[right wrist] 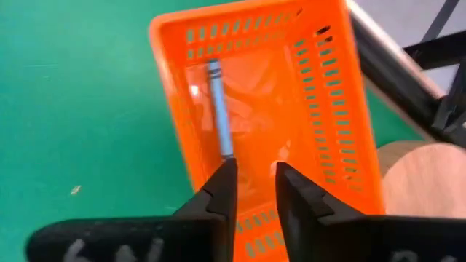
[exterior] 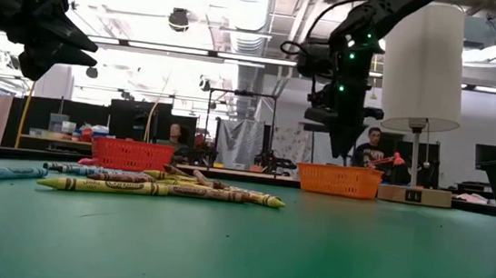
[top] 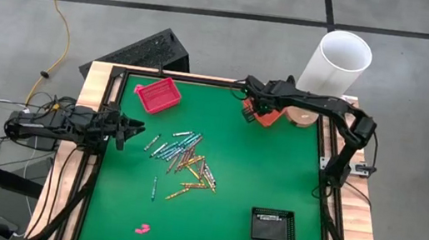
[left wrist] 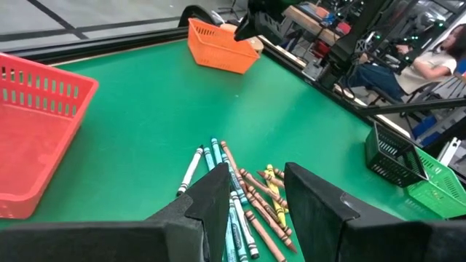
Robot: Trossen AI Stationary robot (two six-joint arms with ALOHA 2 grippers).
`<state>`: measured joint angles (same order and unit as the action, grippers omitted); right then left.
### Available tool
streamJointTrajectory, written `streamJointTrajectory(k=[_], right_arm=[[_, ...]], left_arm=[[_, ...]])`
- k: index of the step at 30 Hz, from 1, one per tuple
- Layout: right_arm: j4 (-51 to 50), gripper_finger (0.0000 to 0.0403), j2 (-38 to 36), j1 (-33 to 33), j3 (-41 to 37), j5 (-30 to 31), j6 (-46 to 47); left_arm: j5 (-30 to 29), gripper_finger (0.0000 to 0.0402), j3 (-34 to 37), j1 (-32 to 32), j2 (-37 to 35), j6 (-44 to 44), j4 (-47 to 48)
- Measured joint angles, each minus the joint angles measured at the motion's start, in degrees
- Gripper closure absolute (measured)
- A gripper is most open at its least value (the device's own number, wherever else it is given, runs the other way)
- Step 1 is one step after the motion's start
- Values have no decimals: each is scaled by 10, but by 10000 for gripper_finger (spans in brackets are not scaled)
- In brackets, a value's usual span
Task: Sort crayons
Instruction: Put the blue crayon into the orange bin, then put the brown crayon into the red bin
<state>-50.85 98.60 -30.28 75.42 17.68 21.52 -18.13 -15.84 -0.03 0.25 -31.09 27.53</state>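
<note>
Green table mat (top: 242, 166) w/ the crayons (top: 185, 158) piled near its middle. Left gripper (top: 135, 132) hovers at the left edge beside the pile, fingers apart, empty. Farther back, right gripper (right wrist: 252, 191) is over the orange basket (right wrist: 320, 94), fingers slightly apart; a grey-blue crayon (right wrist: 218, 109) is just beyond the tips.

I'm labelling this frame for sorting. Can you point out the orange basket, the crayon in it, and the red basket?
orange basket (right wrist: 342, 124): right wrist view, on its slotted side wall.
crayon (right wrist: 218, 109): right wrist view, middle of the blue-grey stick.
red basket (left wrist: 51, 94): left wrist view, on its slotted front wall.
</note>
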Motion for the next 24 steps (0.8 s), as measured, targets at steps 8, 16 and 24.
streamJointTrajectory(k=[8,16,24], right_arm=[[4,284,0,18,26,-62,-6],[84,284,-1,107,109,-133,-121],[300,284,42,178,114,-137,-176]], left_arm=[[-5,281,0,0,0,0,0],[-3,281,0,0,0,9,0],[3,281,0,0,0,4,-1]])
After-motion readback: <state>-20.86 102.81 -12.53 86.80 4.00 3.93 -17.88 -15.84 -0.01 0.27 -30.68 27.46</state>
